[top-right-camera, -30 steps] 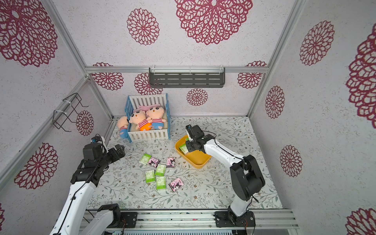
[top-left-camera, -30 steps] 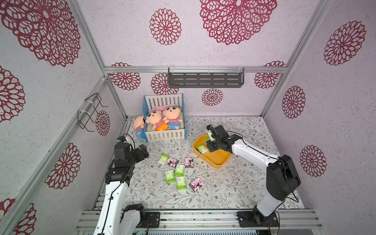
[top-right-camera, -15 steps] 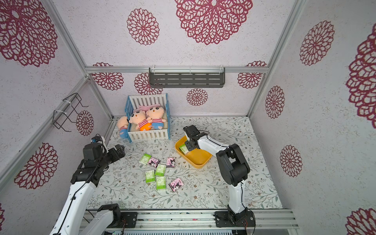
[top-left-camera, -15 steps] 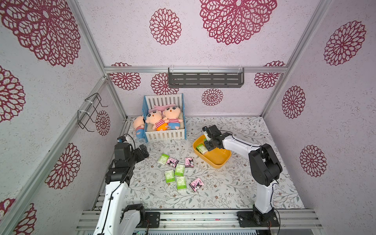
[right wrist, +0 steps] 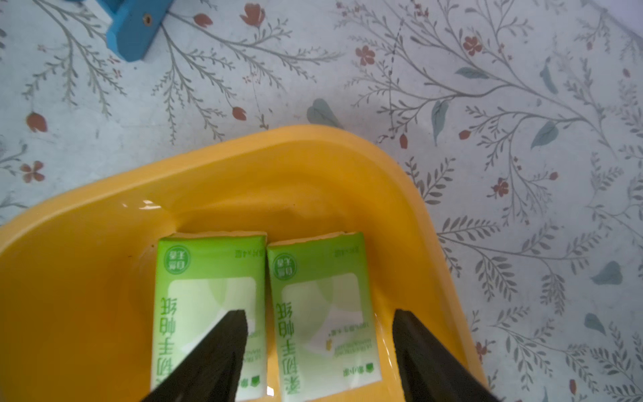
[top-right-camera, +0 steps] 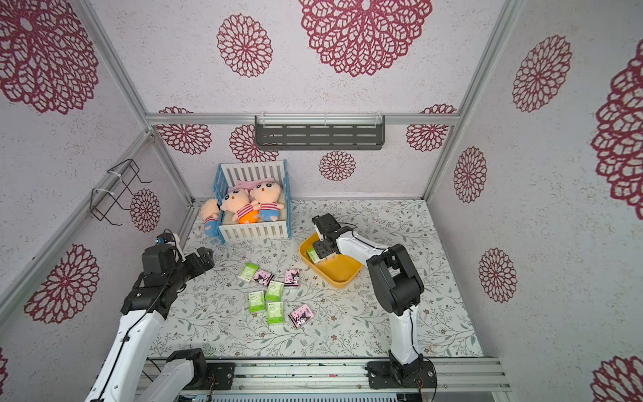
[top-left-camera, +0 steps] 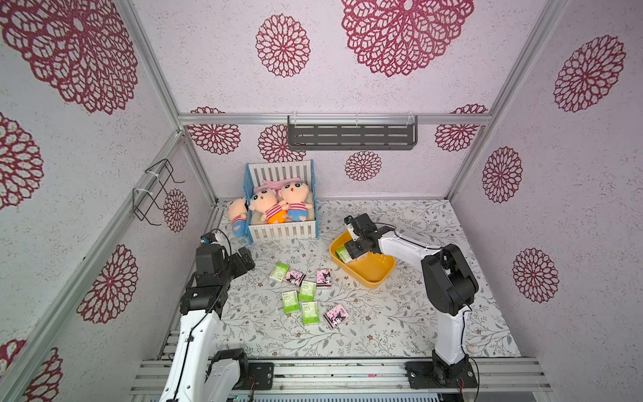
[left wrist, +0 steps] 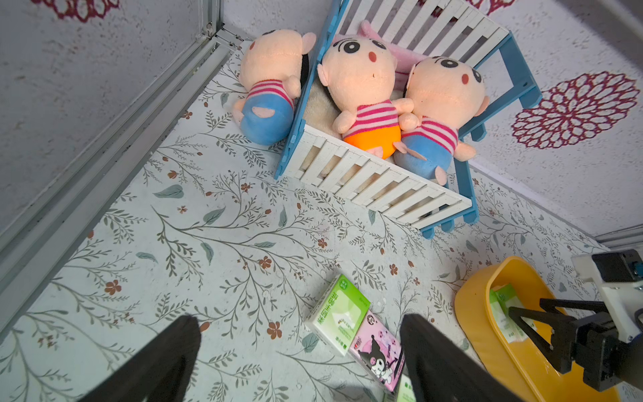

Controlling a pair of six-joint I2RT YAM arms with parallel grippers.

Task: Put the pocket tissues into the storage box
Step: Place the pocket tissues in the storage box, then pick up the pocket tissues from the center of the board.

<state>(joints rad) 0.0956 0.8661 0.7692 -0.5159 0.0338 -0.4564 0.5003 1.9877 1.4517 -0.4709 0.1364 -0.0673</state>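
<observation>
Two green pocket tissues [right wrist: 208,275] lie flat, side by side, near one end wall of the yellow storage box [right wrist: 278,142]. The right gripper [right wrist: 318,313] hangs over them, jaws spread wider than one packet and straddling it, gripping nothing. Seven further packets [top-left-camera: 307,290] are loose on the floral mat [top-left-camera: 382,330], between the box and the left gripper [left wrist: 299,325], whose jaws are spread and empty. A crate [top-left-camera: 282,230] holding plush dolls [top-left-camera: 294,200] stands near the box, apart from it.

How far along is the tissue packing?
Done: two green packets lie side by side in the storage box. In hand: nothing; the right gripper hangs open over one of them, the left gripper is open and empty. Left: seven packets on the table, four green, three pink.
</observation>
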